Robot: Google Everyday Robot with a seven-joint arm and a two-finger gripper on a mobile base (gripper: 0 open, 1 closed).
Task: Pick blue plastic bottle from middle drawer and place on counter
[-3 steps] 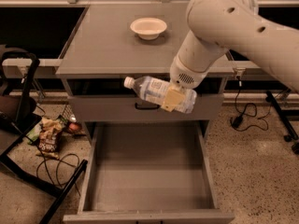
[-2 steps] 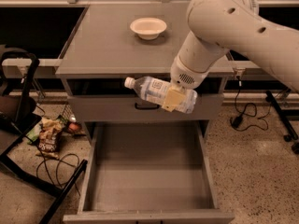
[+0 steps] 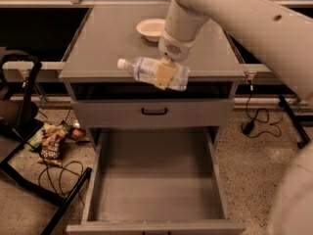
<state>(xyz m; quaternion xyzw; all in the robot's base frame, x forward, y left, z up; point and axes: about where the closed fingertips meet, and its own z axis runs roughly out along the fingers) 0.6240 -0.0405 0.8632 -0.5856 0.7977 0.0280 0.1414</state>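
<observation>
A white robot arm (image 3: 234, 18) reaches down from the upper right over a grey cabinet. Its gripper (image 3: 164, 78) hangs over the front edge of the counter (image 3: 102, 43), with the jaws clamped on the bottle (image 3: 144, 68).

The bottle lies nearly level in the jaws. Its white cap points left and slightly up, and its base sticks out to their right. 1 tan finger (image 3: 165, 72) crosses the near side of the pale blue label.

Behind the jaws, farther back on the counter, sits 1 white bowl (image 3: 151, 29), well apart from the bottle. Directly below the jaws is a grey drawer front with a black handle (image 3: 154, 111). Lower still, the middle drawer (image 3: 156, 190) is pulled out, its flat grey floor in view.

Down and to the left of the jaws, snack bags (image 3: 49, 141), cables (image 3: 58, 173) and a black chair frame (image 3: 22, 97) rest on the speckled floor.
</observation>
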